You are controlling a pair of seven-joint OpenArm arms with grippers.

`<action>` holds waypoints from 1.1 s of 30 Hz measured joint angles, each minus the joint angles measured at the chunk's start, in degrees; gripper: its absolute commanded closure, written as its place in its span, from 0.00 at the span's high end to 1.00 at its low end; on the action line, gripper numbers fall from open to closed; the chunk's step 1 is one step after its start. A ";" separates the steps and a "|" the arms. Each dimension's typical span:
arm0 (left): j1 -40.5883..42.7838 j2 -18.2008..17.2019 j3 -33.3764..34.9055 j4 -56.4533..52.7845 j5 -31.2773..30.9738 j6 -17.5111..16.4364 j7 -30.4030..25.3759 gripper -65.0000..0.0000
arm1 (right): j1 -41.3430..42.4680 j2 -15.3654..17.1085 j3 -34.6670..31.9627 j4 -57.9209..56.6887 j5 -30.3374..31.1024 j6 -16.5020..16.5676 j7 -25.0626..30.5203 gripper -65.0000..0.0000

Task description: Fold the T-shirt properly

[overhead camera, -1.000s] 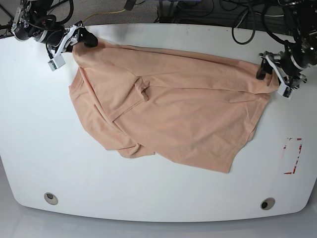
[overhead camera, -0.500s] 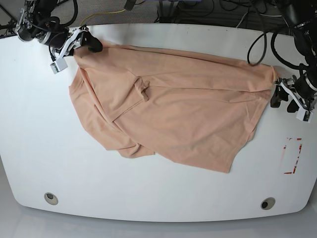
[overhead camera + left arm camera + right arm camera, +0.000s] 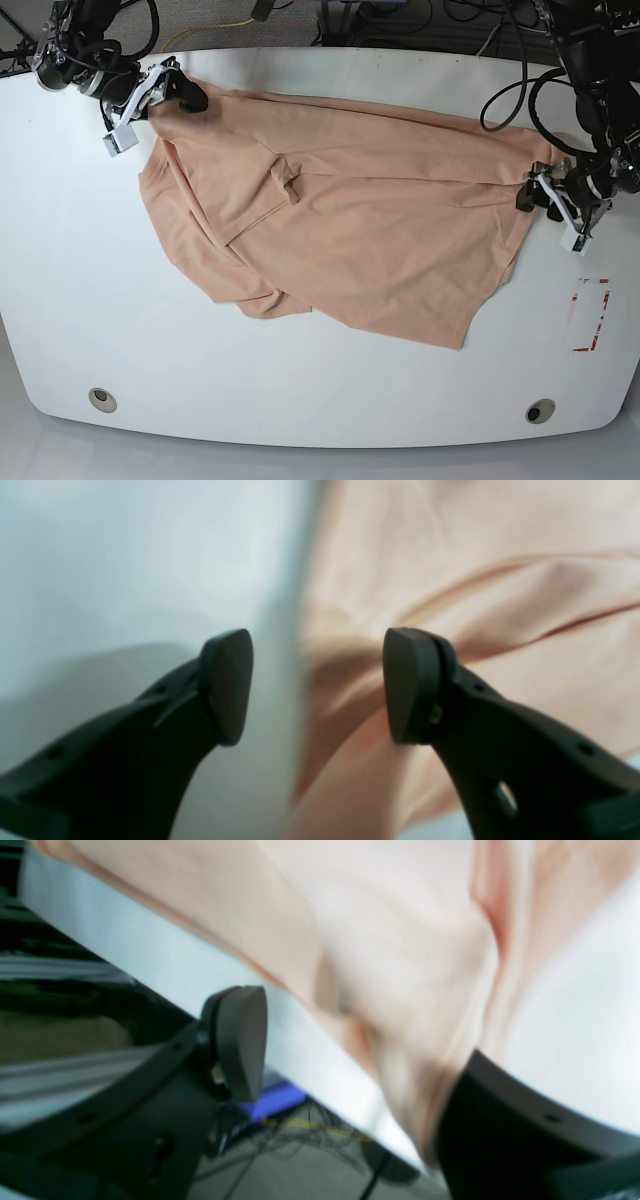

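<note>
- The peach T-shirt (image 3: 350, 235) lies spread and rumpled across the middle of the white table (image 3: 80, 300), its lower hem toward the near edge.
- At the shirt's side edge, the left gripper (image 3: 548, 200) stands with jaws apart, one finger over cloth, one over bare table, grasping nothing.
- At the far corner, the right gripper (image 3: 165, 90) is spread at the shirt's tip; whether it grips cloth I cannot tell.

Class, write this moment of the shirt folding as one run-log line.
step: regrasp | T-shirt: spread crumpled on table | left gripper: open at shirt's edge | right gripper: open at corner
</note>
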 measured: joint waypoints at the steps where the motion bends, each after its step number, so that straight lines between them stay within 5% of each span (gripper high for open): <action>1: 0.09 0.13 0.13 0.02 -0.55 0.02 -1.25 0.59 | 0.07 -0.09 -0.15 0.02 0.02 0.00 0.28 0.51; 14: 1.64 0.09 2.36 0.04 -0.13 0.02 -0.98 0.59 | 0.46 0.22 0.09 -1.07 -0.46 0.00 -0.35 0.51; 20: 3.23 -0.11 2.34 -0.02 -0.15 0.04 -1.44 0.40 | 0.74 0.07 -0.11 -1.18 -0.13 0.00 -0.09 0.51; 27: 3.93 -0.09 2.36 -0.07 -0.15 0.02 -0.98 0.36 | 0.79 0.04 -0.09 -1.18 -0.20 0.00 -0.11 0.51; 33: 4.15 -0.02 2.32 0.00 -0.15 0.02 -1.88 0.01 | 0.74 0.04 -0.09 -1.18 -0.22 0.00 -0.13 0.51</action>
